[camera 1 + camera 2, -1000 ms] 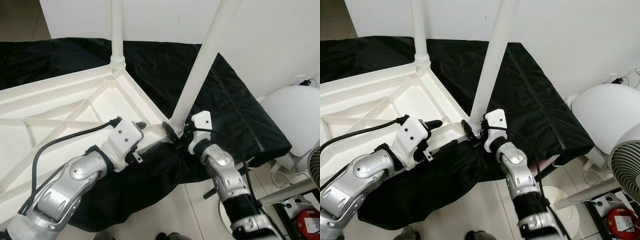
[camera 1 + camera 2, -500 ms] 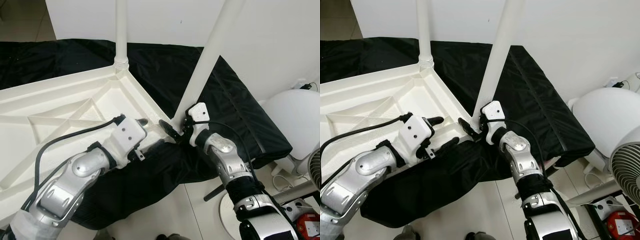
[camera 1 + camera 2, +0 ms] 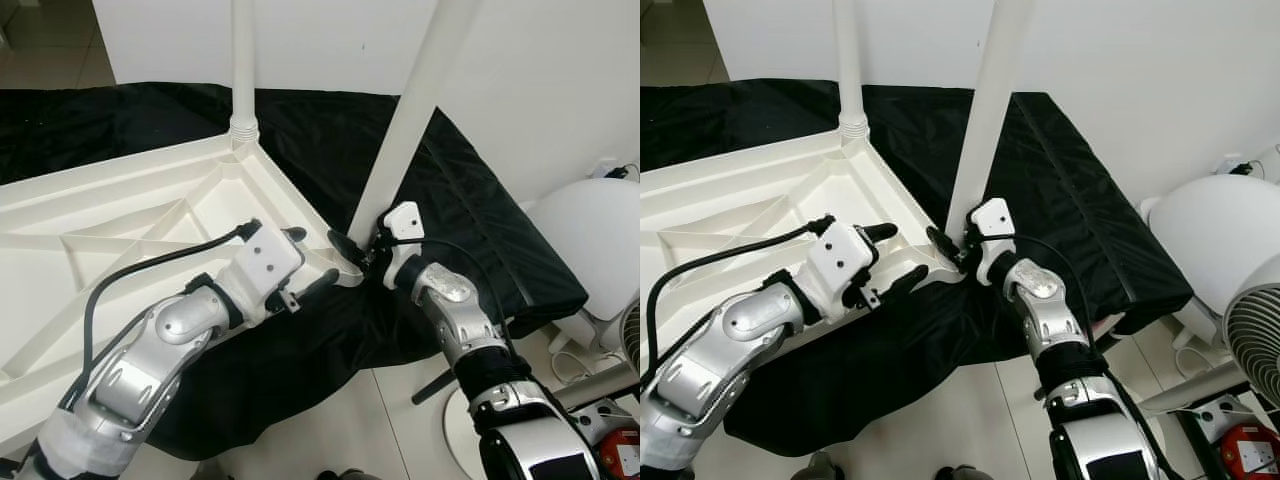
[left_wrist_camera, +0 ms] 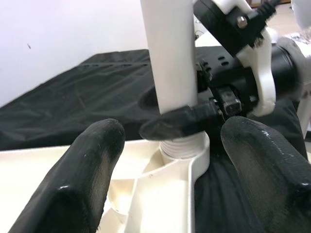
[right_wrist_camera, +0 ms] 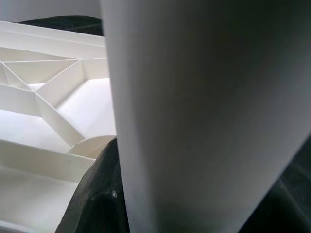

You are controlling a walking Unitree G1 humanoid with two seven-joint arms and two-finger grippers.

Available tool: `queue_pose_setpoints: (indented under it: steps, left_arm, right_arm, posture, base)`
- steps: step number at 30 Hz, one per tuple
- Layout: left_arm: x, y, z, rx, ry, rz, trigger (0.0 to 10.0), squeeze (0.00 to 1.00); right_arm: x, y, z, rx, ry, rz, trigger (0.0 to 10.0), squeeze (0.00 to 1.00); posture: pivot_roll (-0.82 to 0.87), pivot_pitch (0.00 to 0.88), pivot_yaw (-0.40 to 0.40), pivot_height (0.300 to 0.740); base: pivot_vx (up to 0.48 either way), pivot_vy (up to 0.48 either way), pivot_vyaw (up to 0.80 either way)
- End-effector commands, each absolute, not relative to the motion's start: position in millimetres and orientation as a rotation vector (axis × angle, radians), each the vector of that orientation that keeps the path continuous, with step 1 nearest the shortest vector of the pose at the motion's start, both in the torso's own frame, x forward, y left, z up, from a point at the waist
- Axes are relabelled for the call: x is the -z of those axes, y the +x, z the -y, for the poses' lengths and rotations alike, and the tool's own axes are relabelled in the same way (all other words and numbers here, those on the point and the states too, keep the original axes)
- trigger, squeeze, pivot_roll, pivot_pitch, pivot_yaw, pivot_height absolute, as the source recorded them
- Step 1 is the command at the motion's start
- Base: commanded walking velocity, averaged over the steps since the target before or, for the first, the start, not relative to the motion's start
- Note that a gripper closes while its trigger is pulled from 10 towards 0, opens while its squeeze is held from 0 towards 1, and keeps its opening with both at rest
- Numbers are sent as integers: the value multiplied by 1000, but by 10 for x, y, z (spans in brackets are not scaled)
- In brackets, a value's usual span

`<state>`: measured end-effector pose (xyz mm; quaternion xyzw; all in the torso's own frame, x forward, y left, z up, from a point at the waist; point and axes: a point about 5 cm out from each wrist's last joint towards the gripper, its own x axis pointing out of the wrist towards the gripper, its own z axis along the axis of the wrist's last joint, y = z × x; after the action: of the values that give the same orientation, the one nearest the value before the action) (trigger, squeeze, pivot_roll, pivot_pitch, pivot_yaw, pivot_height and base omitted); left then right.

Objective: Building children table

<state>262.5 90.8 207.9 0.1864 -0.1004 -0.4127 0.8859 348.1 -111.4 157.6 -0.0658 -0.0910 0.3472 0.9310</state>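
Observation:
The white table top [image 3: 120, 230] lies upside down on a black cloth [image 3: 470, 200]. One white leg [image 3: 243, 70] stands in the far corner. A second leg [image 3: 410, 120] rises, slightly tilted, from the near right corner. My right gripper [image 3: 352, 250] is shut on that leg just above its threaded base; the leg [image 5: 209, 111] looms close in the right wrist view. My left gripper [image 3: 310, 260] is open and straddles the table's rim just left of that corner. In the left wrist view the leg [image 4: 170, 53] stands between its spread fingers [image 4: 92, 165], a little way beyond them.
The cloth-covered surface ends at a front edge over tiled floor [image 3: 390, 420]. A white round fan [image 3: 1260, 340] and a white domed object [image 3: 590, 230] stand to the right. Near them a red item [image 3: 1240, 440] lies on the floor. A white wall [image 3: 550, 80] is behind.
My left gripper has risen a little. My right gripper keeps its hold on the leg.

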Motion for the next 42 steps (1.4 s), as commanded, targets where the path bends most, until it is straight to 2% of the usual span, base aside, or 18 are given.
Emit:
queue_pose_setpoints:
  steps: [1,14,33,37,39,42]
  left_arm:
    - [-2069,2632,-892,870,399,211,10000,0]
    - [-2132,2693,-904,884,403,227,10000,0]
    - [-2126,2657,-875,879,369,230,10000,0]
    - [-2102,2656,-851,884,354,233,10000,0]
    - [-2077,2661,-821,888,330,230,10000,0]
    - [-2062,2665,-795,895,311,224,10000,0]
  right_arm:
    - [-1453,3446,1190,-672,-111,136,10000,0]
    - [-1302,3471,1197,-564,56,17,10000,0]
    - [-1391,3549,1122,-546,22,-6,10000,0]
    - [-1428,3525,1108,-417,80,29,10000,0]
    - [-1466,3511,1106,-263,161,45,10000,0]
    - [-1485,3494,1090,-161,196,54,10000,0]
  posture:
    - [112,89,-77,740]
    - [100,115,-34,740]
    - [92,137,-56,740]
    - [82,132,-57,740]
    - [71,128,-53,740]
    - [65,125,-55,740]
  base:
    - [0,0,0]
    - [0,0,0]
    - [0,0,0]
    - [0,0,0]
    - [0,0,0]
    - [0,0,0]
